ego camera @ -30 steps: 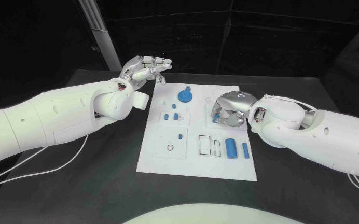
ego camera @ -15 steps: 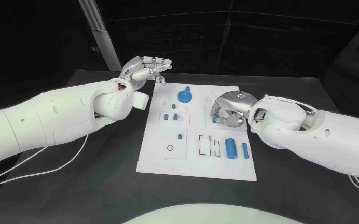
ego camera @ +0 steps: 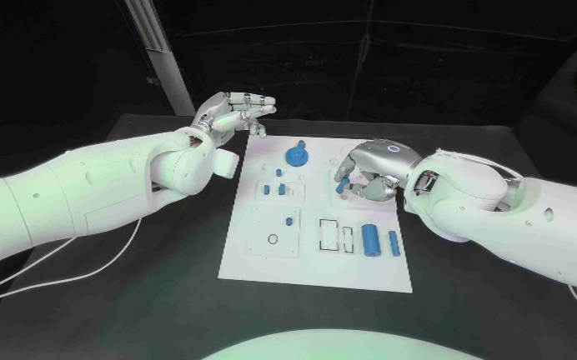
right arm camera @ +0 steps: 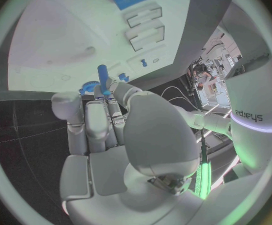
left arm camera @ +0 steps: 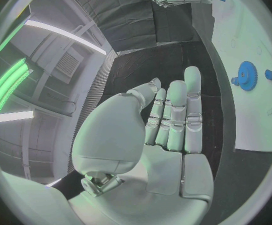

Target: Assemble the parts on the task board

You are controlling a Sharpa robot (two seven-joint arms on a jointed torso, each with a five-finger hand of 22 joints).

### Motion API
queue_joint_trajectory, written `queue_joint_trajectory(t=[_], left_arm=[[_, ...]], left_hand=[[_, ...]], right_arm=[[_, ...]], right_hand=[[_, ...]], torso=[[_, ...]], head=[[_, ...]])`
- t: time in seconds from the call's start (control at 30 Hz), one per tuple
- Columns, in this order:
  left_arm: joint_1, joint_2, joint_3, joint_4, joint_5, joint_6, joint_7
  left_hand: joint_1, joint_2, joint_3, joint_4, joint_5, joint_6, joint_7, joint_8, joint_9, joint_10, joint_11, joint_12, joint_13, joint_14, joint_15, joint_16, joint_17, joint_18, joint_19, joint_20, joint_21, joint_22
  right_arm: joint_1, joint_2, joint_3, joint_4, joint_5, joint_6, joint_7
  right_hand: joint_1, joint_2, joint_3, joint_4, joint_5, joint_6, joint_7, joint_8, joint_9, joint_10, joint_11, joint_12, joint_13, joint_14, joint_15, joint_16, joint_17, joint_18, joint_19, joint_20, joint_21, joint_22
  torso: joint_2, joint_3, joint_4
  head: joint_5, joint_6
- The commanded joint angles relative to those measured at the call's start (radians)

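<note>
The white task board [ego camera: 271, 247] lies in the middle of the black table. My right hand [ego camera: 375, 172] hovers over its far right part and pinches a slim blue peg [ego camera: 342, 183], also seen as the blue peg [right arm camera: 102, 78] sticking out past the fingertips [right arm camera: 111, 97]. A blue gear [ego camera: 297, 155] stands on the board's far middle, with small blue pieces [ego camera: 280, 187] just nearer. Two blue cylinders [ego camera: 372, 239] lie at the near right. My left hand [ego camera: 234, 114] is raised beyond the board's far left corner, fingers [left arm camera: 176, 115] stretched out, holding nothing.
Rectangular slots [ego camera: 328, 233] and a square plate with a small hole [ego camera: 274, 237] are on the board's near half. A white cable [ego camera: 84, 264] runs over the table at the left. A pale post [ego camera: 150, 35] stands behind the left hand.
My right hand has lifted slightly and turned, so the blue peg shows more plainly at its fingertips. The left hand has stayed where it was.
</note>
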Motion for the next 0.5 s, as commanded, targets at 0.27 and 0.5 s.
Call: queue_joint_trajectory(t=[0.27,0.5], left_arm=[[0.002,0.007,0.001,-0.002,0.002,0.013,0.002],[0.002,0.012,0.001,-0.002,0.002,0.015,0.001]], left_hand=[[0.011,-0.001,-0.005,-0.002,0.004,-0.008,0.001,0.005,0.001,-0.010,-0.002,0.004,-0.002,-0.011,0.001,-0.007,-0.002,0.006,-0.001,0.004,-0.004,-0.001],[0.011,-0.001,-0.005,-0.002,0.004,-0.008,0.001,0.005,0.001,-0.010,-0.002,0.004,-0.002,-0.011,0.001,-0.007,-0.002,0.006,-0.001,0.004,-0.004,-0.001]], right_arm=[[0.001,0.061,0.007,0.046,0.074,-0.043,0.053],[-0.015,0.154,0.002,0.020,0.080,-0.004,0.094]], right_hand=[[0.005,-0.005,0.011,-0.003,0.009,0.006,0.001,0.003,0.000,0.030,-0.022,0.003,-0.001,0.020,-0.007,0.005,0.001,-0.012,0.005,-0.006,0.004,0.001],[0.004,-0.005,0.021,-0.007,0.014,0.003,0.003,0.000,-0.001,0.027,-0.021,-0.002,-0.002,0.019,-0.007,0.004,-0.001,-0.012,0.003,-0.006,0.003,-0.002]], torso=[[0.002,-0.0015,0.0018],[0.004,-0.0015,0.0017]], head=[[0.004,0.000],[0.011,-0.001]])
